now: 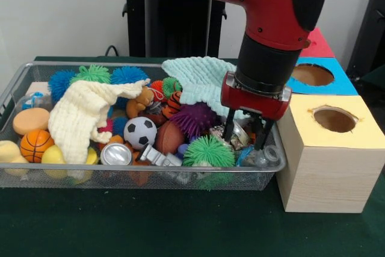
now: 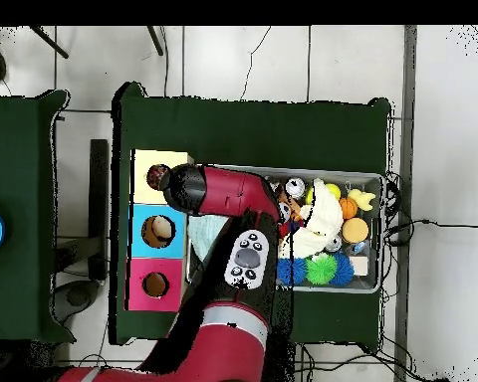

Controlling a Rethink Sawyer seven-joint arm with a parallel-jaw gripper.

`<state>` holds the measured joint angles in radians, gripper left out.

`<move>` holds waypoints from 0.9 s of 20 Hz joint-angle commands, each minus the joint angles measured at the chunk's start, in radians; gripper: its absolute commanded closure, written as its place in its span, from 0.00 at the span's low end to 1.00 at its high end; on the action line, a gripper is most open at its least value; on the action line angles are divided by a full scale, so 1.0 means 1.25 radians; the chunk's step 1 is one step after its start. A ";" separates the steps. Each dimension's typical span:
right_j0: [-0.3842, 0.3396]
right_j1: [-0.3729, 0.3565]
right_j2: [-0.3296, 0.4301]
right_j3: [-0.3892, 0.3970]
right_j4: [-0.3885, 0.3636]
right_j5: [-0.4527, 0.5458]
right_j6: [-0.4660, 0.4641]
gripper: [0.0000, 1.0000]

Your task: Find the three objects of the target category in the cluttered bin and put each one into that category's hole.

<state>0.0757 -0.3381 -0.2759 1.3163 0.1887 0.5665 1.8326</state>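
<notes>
Black 2-finger gripper (image 1: 245, 138) spread open, holding nothing, tips straddling crumpled silver foil-like piece (image 1: 236, 136) in wire mesh bin (image 1: 15, 88). Likely light, crushable, slippery; pinch its bulk.

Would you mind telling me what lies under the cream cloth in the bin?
The cream cloth drapes over blue spiky balls and a teddy bear at its edges; whatever sits beneath its middle is covered.
</notes>
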 commanded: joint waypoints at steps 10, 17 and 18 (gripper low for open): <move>-0.040 0.123 0.028 -0.098 0.020 0.057 0.150 0.00; -0.064 0.131 0.029 -0.086 0.000 0.008 0.131 0.00; -0.071 0.120 0.030 -0.075 -0.004 0.013 0.121 0.00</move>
<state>0.0428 -0.2474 -0.2982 1.2052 0.1992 0.5912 1.8611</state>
